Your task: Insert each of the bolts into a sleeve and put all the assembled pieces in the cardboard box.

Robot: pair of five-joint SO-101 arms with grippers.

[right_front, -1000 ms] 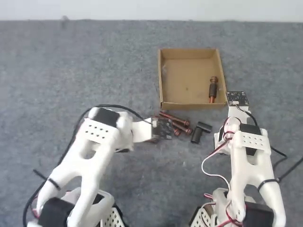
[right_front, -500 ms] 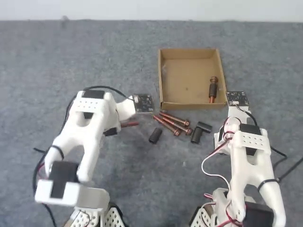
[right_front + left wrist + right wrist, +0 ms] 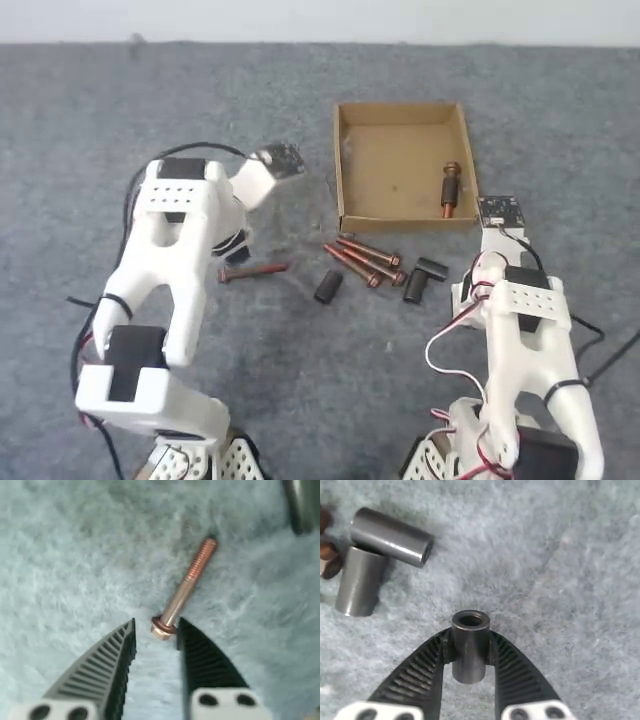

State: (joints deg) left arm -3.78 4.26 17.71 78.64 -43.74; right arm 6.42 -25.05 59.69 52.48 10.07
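Close left gripper (image 3: 155,622), agape astride the head of the bolt (image 3: 253,271) left of centre in the high view, on its stiff, slick shank (probably light, roll-prone), with right gripper (image 3: 469,636) clamped on a sleeve (image 3: 469,657).

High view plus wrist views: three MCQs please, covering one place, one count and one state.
1. Where is the assembled piece? A in the box; B outside it; C on an arm.
2. How many loose bolts lie on the carpet? A two; B four; C six.
3. The right gripper is: A open; B shut on a sleeve; C shut on a bolt.
Key: 1A, it lies on the box floor. 2B, three are clustered and one lies apart. 3B, the jaws clamp an upright sleeve.
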